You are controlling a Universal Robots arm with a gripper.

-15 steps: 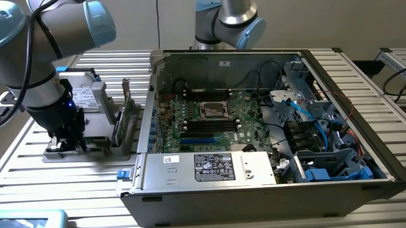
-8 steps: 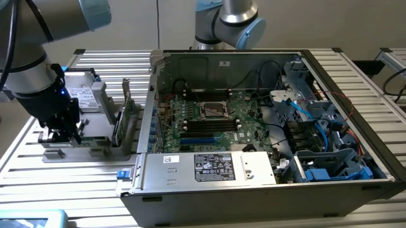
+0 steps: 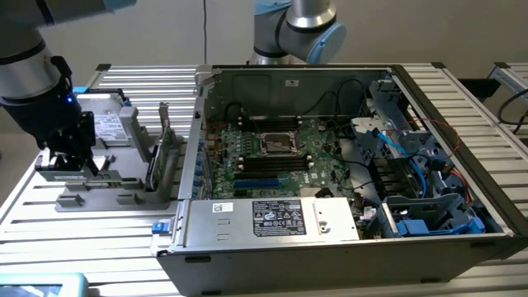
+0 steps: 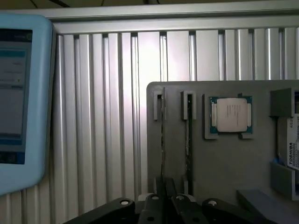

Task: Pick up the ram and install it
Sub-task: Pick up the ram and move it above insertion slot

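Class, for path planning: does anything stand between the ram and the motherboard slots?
Yes. The hand grips the ram above the holder; the upright expansion card and the case wall stand between it and the slots.

Table point(image 4: 107, 116): ribbed metal slats, bare beside the tray.
Tray point(image 4: 224, 163): flat grey holder lying on the table, with narrow slots and square pockets.
Ram point(image 4: 162, 140): thin green stick, seen edge-on, held above the slot nearest the tray's edge.
Second stick point(image 4: 188, 140): same kind, edge-on, in the neighbouring slot.
Processor point(image 4: 231, 114): square silver chip on a green base, seated in a pocket just beside the second stick.
Hard drive point(image 4: 293, 144): labelled, partly cut off, beyond the processor.
Screen point(image 4: 18, 107): lit, pale blue frame, well apart from the tray.
Gripper point(image 4: 163, 184): black, jaws closed on the ram's near end.
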